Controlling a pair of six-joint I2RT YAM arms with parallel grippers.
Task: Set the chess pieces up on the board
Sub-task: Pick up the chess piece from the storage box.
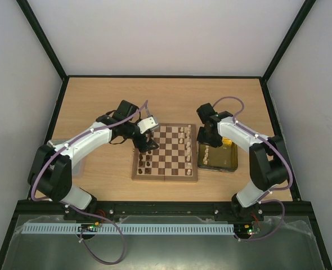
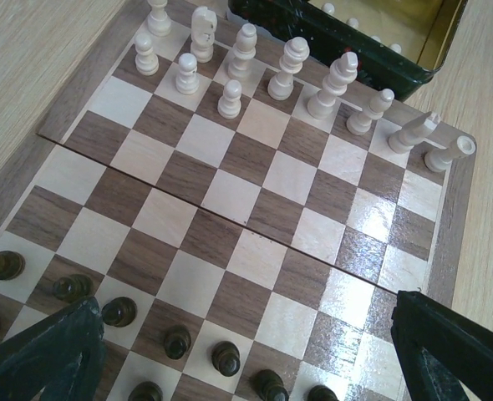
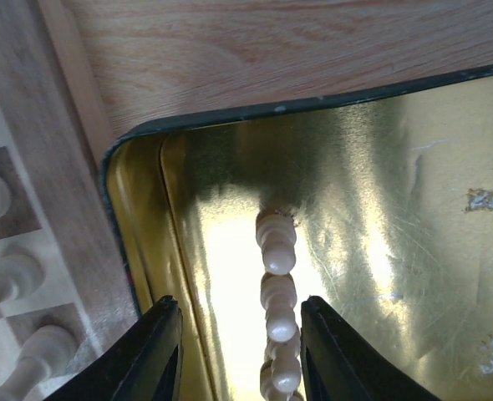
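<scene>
White arms [image 1: 84, 139], black joints [image 1: 50, 174] — purple cables [image 1: 234, 99].

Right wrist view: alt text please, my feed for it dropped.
The right gripper, open, straddles pale chess pieces standing in a row in a gold tray. The board, with more pale pieces on it, shows at left.

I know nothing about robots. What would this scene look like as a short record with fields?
board: square wooden checkered chessboard, lying flat
dark side: dark brown chess pieces standing along the left arm's edge
light side: pale cream chess pieces along the opposite edge
tray: gold-lined dark-rimmed tray beside the board, more cream pieces standing inside
left tool: open, above the dark pieces
right tool: open, straddling cream pieces in the tray
</scene>
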